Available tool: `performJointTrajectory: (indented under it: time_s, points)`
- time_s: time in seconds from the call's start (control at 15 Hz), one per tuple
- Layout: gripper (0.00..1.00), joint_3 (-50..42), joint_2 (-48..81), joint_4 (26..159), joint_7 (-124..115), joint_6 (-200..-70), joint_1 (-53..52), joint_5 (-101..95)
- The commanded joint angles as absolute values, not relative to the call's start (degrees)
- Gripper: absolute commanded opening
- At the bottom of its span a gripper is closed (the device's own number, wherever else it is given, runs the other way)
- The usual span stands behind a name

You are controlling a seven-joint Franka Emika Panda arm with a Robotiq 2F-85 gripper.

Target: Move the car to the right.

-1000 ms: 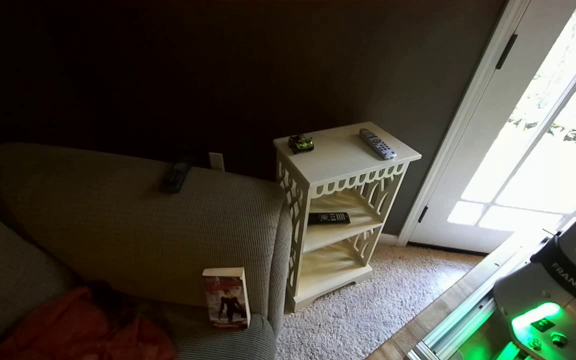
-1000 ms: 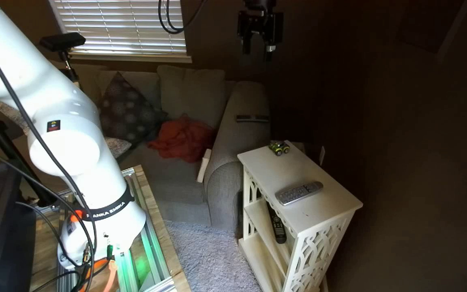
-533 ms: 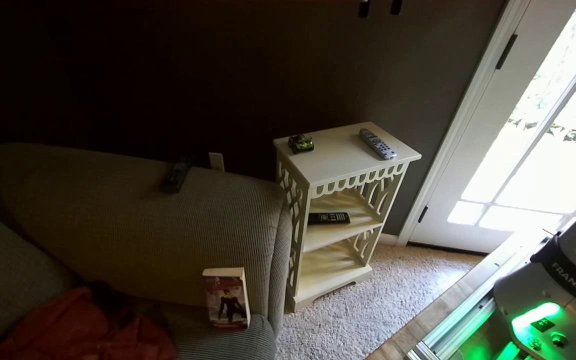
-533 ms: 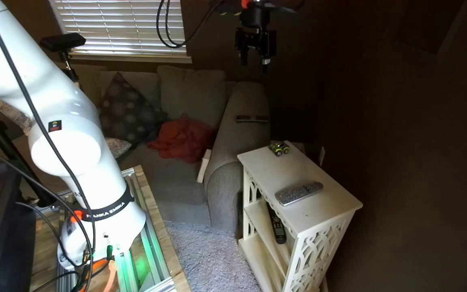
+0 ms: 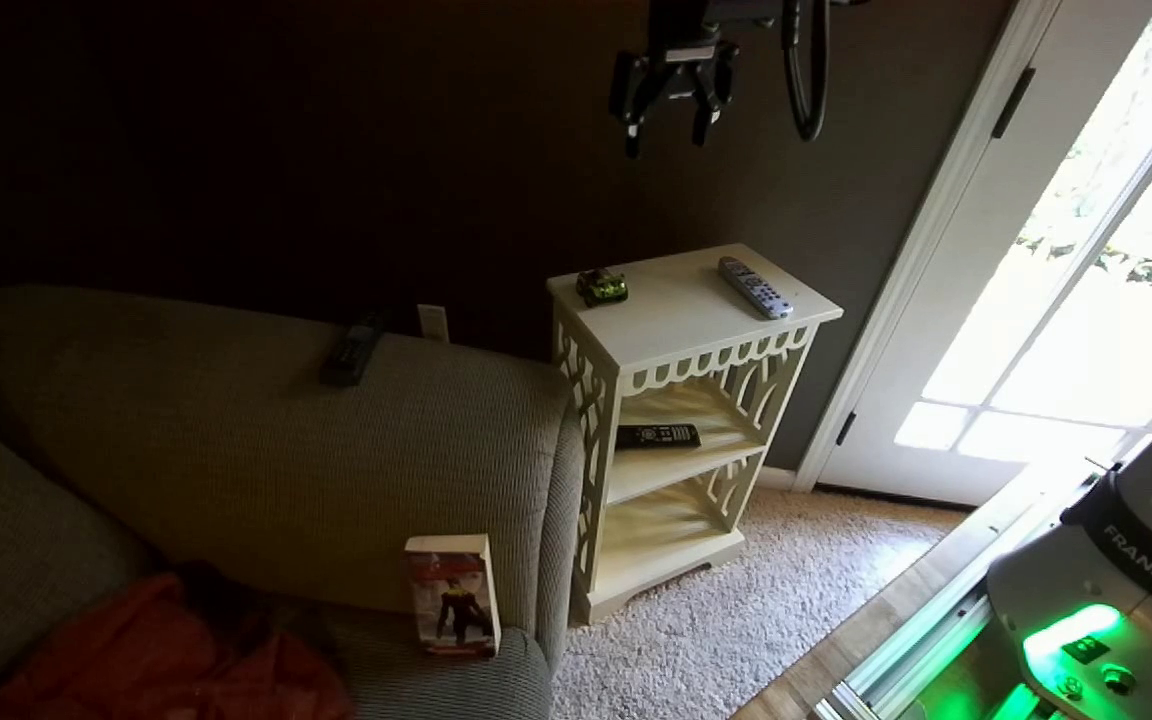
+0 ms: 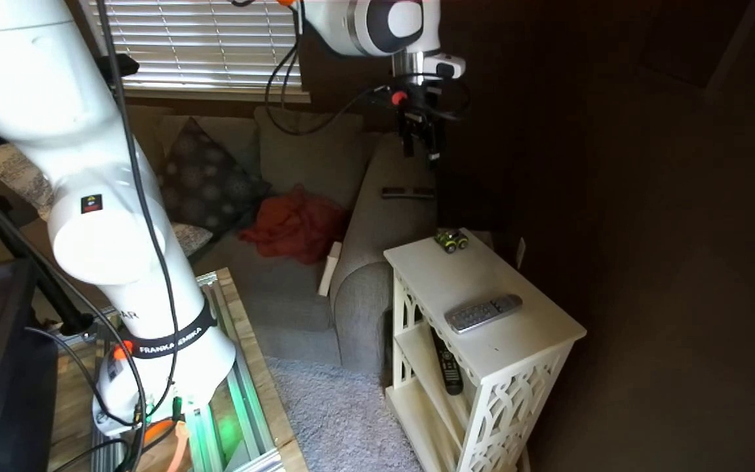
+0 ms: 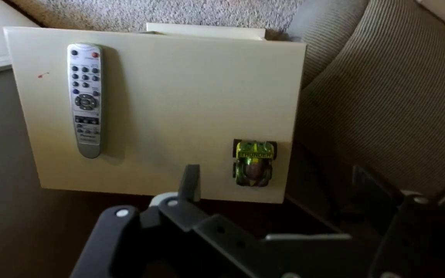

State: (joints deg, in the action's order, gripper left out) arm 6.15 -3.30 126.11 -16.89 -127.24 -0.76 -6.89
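The car is a very small green-and-black toy car on the cream tabletop, near the end beside the sofa. It also shows in an exterior view and in the wrist view, close to a table corner. My gripper is open and empty in the air above the tabletop, apart from the car. In an exterior view the gripper hangs above the level of the sofa arm. In the wrist view the car shows between the spread fingers, nearer the left one.
A silver-grey remote lies on the tabletop's other end. A dark remote lies on the shelf below. The sofa arm adjoins the table and bears another dark remote. A wall stands behind; a glass door is nearby.
My gripper has come down from above, entering from the top in an exterior view, and is now closer to the table. It stays open. The car and remotes have not moved.
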Motion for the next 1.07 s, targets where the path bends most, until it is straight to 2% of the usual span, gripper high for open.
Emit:
performJointTrajectory:
  time_s: [0.0, 0.4, 1.0]
  points:
    - [1.00, 5.26, 3.40, 124.87, -21.46, -134.90, -1.62, -8.14]
    - [1.00, 2.43, 12.16, 123.54, -22.85, -142.93, -3.19, -14.45]
    - [1.00, 1.84, 13.39, 122.81, -20.22, -141.52, -3.75, -10.09]
